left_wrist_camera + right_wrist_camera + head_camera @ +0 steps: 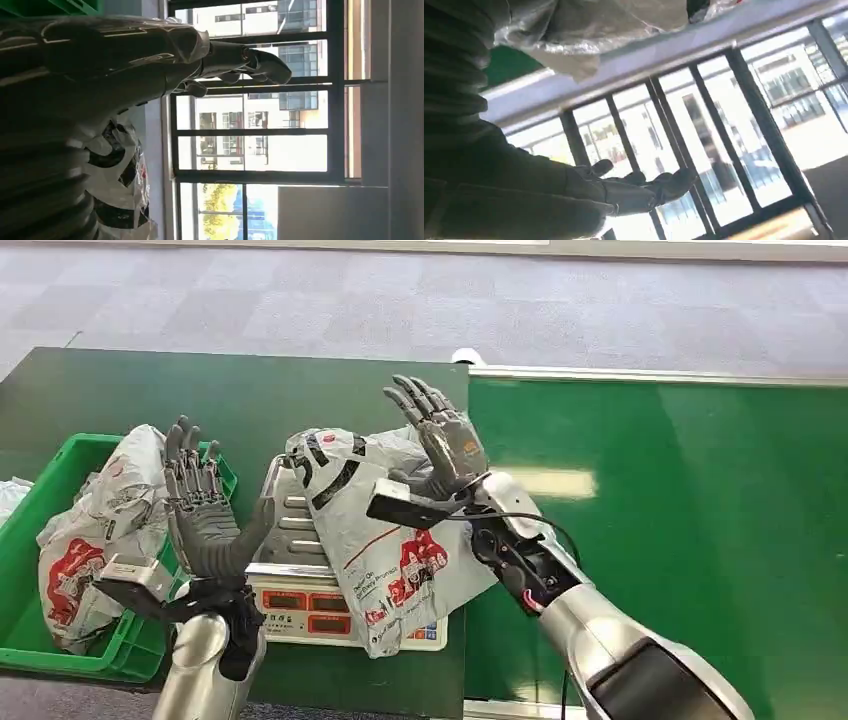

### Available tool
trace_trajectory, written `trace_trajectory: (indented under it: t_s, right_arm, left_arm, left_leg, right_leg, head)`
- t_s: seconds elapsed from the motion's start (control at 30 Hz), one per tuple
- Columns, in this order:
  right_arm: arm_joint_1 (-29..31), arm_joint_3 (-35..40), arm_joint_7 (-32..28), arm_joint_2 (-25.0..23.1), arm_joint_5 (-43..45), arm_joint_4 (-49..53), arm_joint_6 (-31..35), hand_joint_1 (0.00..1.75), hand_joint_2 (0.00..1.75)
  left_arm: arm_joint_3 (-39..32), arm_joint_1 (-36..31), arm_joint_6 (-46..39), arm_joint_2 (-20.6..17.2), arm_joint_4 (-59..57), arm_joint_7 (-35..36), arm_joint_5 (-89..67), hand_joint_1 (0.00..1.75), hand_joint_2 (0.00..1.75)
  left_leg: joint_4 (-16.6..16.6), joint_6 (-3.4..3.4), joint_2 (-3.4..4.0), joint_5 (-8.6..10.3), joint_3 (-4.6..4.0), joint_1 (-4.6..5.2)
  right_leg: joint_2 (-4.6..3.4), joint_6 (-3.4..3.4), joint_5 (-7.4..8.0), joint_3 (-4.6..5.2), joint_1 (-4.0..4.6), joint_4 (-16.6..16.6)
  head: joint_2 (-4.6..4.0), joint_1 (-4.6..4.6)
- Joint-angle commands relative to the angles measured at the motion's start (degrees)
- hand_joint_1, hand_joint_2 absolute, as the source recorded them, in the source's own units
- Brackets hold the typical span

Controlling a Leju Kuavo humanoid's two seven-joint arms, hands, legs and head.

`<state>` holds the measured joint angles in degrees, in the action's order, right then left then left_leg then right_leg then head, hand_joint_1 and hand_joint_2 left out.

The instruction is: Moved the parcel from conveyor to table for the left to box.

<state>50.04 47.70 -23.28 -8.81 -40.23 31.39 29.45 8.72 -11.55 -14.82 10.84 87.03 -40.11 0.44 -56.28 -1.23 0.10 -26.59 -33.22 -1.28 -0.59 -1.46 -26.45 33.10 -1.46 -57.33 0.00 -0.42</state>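
The parcel [385,540] lay on the scale [300,585] near the front edge of the table [250,390], so it could be weighed and then picked up. The right hand [445,440] was up beside the parcel with its fingers spread and held nothing; it looked like it had let go. The left hand [200,510] was up and open too, just beside the scale, ready to take the parcel. The green box [110,650] sat at the table's left edge with other bags in it.
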Motion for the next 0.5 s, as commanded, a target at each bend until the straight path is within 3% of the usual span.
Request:
trace_trajectory:
  t_s: [0.03,0.13,0.4,0.5]
  right_arm:
    - [-3.5,2.6,-8.1,3.4,4.2,7.7,-2.3,0.0,1.75]
    - [-4.8,-0.5,-9.8,3.0,11.0,8.0,-14.2,0.0,1.75]
    - [-4.8,-0.5,-9.8,3.0,11.0,8.0,-14.2,0.0,1.75]
    - [-5.6,-2.7,-11.1,3.0,13.8,8.3,-17.1,0.0,1.75]
  left_arm:
    - [1.3,-4.1,0.9,-0.5,-6.0,0.1,0.8,0.0,1.75]
    - [1.2,-4.0,1.0,-0.7,-5.9,0.1,0.9,0.0,1.75]
    - [1.2,-4.0,1.0,-0.7,-5.9,0.1,0.9,0.0,1.75]
    - [1.1,-3.7,0.8,-0.7,-5.7,0.1,0.8,0.0,1.75]
  left_leg:
    - [0.1,0.1,-0.1,0.04,0.13,-0.01]
    - [0.1,0.09,-0.18,0.05,0.06,0.0]
    - [0.0,0.07,-0.07,0.02,0.03,0.0]
    - [0.1,0.15,-0.12,0.06,0.19,0.01]
  right_leg:
    - [0.17,0.12,0.0,-0.18,0.05,0.1]
    - [0.24,0.1,-0.01,-0.15,0.03,0.1]
    - [0.13,0.1,-0.01,-0.07,0.03,0.0]
    - [0.24,0.22,0.0,-0.24,0.05,0.1]
  head:
    - [0.0,0.0]
    - [0.0,0.02]
    - [0.0,0.02]
    - [0.0,0.0]
